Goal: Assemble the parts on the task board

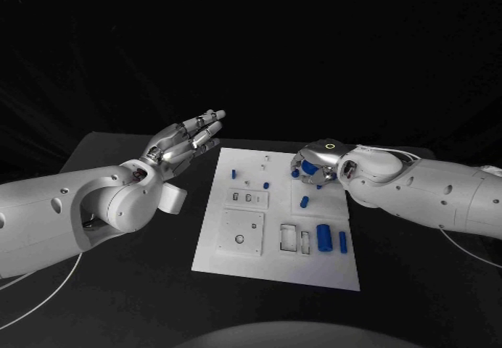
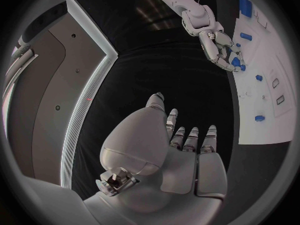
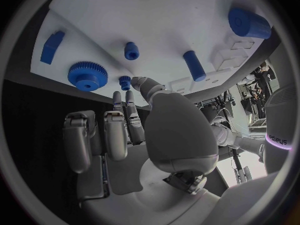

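The white task board [image 1: 274, 254] lies mid-table with blue parts on it. My right hand [image 1: 319, 168] hangs over its far right part, fingers curled down. In the right wrist view the thumb and a fingertip [image 3: 140, 82] are at a small blue gear [image 3: 125, 81], which stands beside a large blue gear [image 3: 87, 75]. A blue peg [image 3: 131, 50], a blue cylinder [image 3: 194, 65] and a thicker cylinder [image 3: 249, 23] stand further out on the board [image 3: 156, 15]. My left hand [image 1: 188, 141] is raised left of the board's far corner, fingers spread and holding nothing; the left wrist view shows this hand [image 2: 181, 155] too.
Two blue cylinders [image 1: 324, 233] [image 1: 343, 242] lie at the board's near right. A square plate with a hole [image 1: 244, 232] and slots [image 1: 288, 238] sit at its near middle. Small blue pieces [image 1: 233, 174] [image 1: 305, 202] stand further back. Black table surrounds the board.
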Robot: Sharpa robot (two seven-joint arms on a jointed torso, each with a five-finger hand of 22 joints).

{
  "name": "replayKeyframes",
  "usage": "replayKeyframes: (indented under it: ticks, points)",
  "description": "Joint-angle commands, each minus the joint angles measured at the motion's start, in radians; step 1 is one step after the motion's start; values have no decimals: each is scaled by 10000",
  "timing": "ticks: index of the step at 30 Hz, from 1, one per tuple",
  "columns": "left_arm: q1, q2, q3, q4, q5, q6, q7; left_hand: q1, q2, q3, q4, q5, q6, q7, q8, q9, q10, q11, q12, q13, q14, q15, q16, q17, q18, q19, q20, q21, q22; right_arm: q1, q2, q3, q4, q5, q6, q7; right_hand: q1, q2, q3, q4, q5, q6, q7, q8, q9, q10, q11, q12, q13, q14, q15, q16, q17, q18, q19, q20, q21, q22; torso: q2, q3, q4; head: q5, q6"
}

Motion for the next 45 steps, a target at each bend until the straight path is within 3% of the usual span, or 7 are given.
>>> replayKeyframes:
  ticks: [1, 16, 19, 24, 39, 45]
  points:
    - [5, 11, 4, 13, -103, 238, 31, 145, 2, -38, -7, 38, 70, 13, 53, 15, 15, 96, -34, -13, -7, 76, 46, 14, 172, 17, 64, 51, -128, -13, 38, 6, -67, -47, -74, 14, 87, -4, 37, -23, 13, -10, -6, 51, 33, 81, 2, 35, -9, 344, 75, -57, -8, 16, 646, 65, -66, 2198, -16, -4, 6, 14, -24]
    - [3, 1, 1, 4, -106, 252, -54, 255, 23, -39, -13, 86, 230, 104, 143, 30, 15, 202, -34, -13, 34, 118, 93, 31, 170, 49, 79, 79, -116, -19, 260, 11, -414, -16, -171, 63, 4, 79, 245, 4, -209, -423, -169, -215, 72, 127, 22, 4, -64, 276, 102, -95, -135, 33, 589, 96, -108, 2157, -45, -7, -8, 50, -59]
    - [3, 4, 1, -3, -106, 266, -80, 282, 27, -37, -16, 96, 279, 123, 169, 35, 15, 224, -34, -13, 41, 125, 100, 33, 169, 53, 81, 82, -115, -20, 325, 11, -510, 5, -81, 87, -8, 94, 303, 12, -330, -414, -112, -243, 68, 230, 2, 38, -67, 273, 96, -90, -126, 34, 585, 96, -112, 2157, -50, -5, -2, 43, -65]
    - [3, 9, 0, -8, -107, 272, -98, 321, 31, -33, -22, 110, 321, 146, 196, 39, 27, 252, -29, -8, 48, 136, 109, 36, 167, 59, 84, 89, -113, -22, 406, 12, -623, 33, -59, 150, -12, 110, 417, 14, -554, -150, 152, -162, 134, 556, -130, 125, -83, 267, 11, -83, -130, 29, 602, 43, -104, 2181, -56, -9, -2, 38, -83]
    - [3, 11, 0, -15, -107, 290, -141, 421, 29, -16, -44, 185, 319, 169, 222, 35, 53, 278, -19, 1, 71, 162, 137, 45, 166, 77, 91, 105, -106, -67, 694, 12, -943, 81, 218, 261, 1, 117, 504, -10, -742, 234, 154, 15, 322, 1087, -269, 204, -140, 241, -97, -104, -202, 28, 602, -73, -109, 2192, -74, -16, 4, 40, -140]
    - [3, 6, 0, -15, -108, 285, -153, 456, 28, -9, -49, 208, 314, 176, 229, 34, 61, 287, -16, 4, 77, 176, 143, 47, 165, 83, 95, 110, -104, -91, 751, 12, -1006, 84, 311, 283, 74, 143, 496, -95, -722, 571, 230, 250, 570, 1444, -392, 275, -142, 227, -190, -113, -227, 33, 585, -155, -125, 2184, -82, -20, 3, 43, -182]
